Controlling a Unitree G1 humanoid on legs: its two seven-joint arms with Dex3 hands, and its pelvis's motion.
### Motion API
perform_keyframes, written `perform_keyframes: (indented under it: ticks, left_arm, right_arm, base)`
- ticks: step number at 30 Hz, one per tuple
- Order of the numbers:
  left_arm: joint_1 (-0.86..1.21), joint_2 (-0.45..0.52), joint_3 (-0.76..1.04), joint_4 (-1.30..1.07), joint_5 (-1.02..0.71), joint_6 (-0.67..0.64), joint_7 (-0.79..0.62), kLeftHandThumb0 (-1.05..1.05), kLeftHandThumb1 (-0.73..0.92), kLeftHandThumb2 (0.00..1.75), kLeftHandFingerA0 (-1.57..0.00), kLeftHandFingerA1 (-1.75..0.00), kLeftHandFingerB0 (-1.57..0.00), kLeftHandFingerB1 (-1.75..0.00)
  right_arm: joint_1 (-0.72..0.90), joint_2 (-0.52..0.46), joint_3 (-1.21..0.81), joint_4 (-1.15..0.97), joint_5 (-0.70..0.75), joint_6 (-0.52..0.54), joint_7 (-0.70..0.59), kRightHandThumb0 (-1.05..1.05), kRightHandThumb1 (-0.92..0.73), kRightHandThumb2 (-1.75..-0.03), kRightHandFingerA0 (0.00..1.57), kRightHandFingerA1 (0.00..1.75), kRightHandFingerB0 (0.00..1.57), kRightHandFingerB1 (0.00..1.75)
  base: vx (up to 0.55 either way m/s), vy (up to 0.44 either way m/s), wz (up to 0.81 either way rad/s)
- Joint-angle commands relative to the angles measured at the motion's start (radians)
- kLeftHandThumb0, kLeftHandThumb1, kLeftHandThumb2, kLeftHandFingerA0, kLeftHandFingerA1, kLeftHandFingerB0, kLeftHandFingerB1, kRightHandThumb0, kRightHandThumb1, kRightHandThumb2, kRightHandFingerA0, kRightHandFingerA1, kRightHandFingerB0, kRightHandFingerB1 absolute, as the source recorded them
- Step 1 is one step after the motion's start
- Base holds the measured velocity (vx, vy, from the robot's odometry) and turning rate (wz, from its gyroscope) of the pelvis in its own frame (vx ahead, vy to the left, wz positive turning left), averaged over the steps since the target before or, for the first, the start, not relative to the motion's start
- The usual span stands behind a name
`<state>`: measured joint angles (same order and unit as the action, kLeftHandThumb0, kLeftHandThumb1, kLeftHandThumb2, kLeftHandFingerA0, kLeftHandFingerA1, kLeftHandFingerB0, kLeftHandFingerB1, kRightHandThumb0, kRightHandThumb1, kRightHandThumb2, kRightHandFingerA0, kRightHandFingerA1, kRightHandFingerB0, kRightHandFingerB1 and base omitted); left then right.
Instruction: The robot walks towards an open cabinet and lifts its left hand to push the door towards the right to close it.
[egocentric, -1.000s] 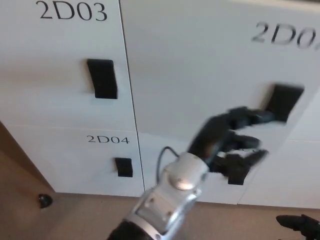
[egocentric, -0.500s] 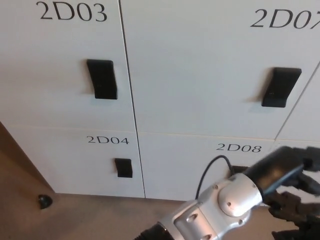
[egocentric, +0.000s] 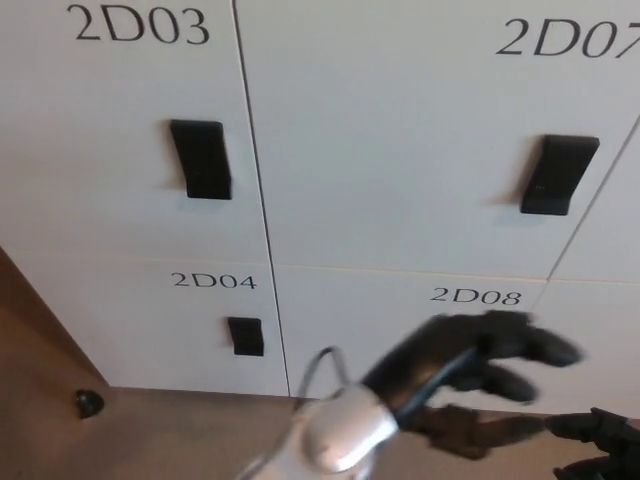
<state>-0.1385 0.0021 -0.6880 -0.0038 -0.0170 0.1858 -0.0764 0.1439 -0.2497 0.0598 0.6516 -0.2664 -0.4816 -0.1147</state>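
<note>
The cabinet door marked 2D07 fills the upper middle and right of the head view, lying flush with its neighbours, its seam against the door marked 2D03 running as a thin dark line down the left of it. Its black handle sits towards its right edge, tilted slightly, with the printed number above it cut off by the picture's edge. Below it lies the door marked 2D08, and in front of that door hangs the left hand, blurred, its thumb and two thick fingers spread apart and holding nothing, pointing to the right; whether any fingertip touches the white panel cannot be told. The silver wrist and a thin dark cable rise from the bottom edge behind it. At the bottom right corner a small part of the right hand shows, too little to tell how its fingers stand. To the left, 2D03 carries its own black handle, and under it the door marked 2D04 has a smaller one. A brown floor runs along the bottom, with a small dark knob low on the left.
</note>
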Motion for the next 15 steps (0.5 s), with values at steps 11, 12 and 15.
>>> perform_keyframes:
  ticks: [11, 12, 15]
  left_arm:
    - [0.51, 0.279, 0.676, 0.006, -0.266, -0.071, -0.082, -0.26, 0.64, 0.58, -0.48, -0.58, -0.4, -0.59]
    - [0.498, 0.272, 0.692, 0.021, -0.272, -0.062, -0.086, -0.25, 0.66, 0.59, -0.47, -0.6, -0.39, -0.6]
    - [0.48, 0.258, 0.718, 0.051, -0.269, -0.052, -0.096, -0.24, 0.67, 0.59, -0.48, -0.59, -0.39, -0.6]
  right_arm:
    - [-0.026, -0.004, -0.045, 0.051, 0.055, 0.101, 0.04, -0.31, -0.66, -0.58, 0.78, 0.5, 0.64, 0.46]
    - [-0.019, -0.007, -0.047, 0.041, 0.052, 0.11, 0.038, -0.32, -0.66, -0.58, 0.79, 0.5, 0.64, 0.45]
    - [-0.007, -0.013, -0.052, 0.023, 0.048, 0.118, 0.039, -0.32, -0.66, -0.58, 0.79, 0.51, 0.64, 0.45]
  base:
    - [0.0, 0.0, 0.0]
    - [0.0, 0.0, 0.0]
    - [0.0, 0.0, 0.0]
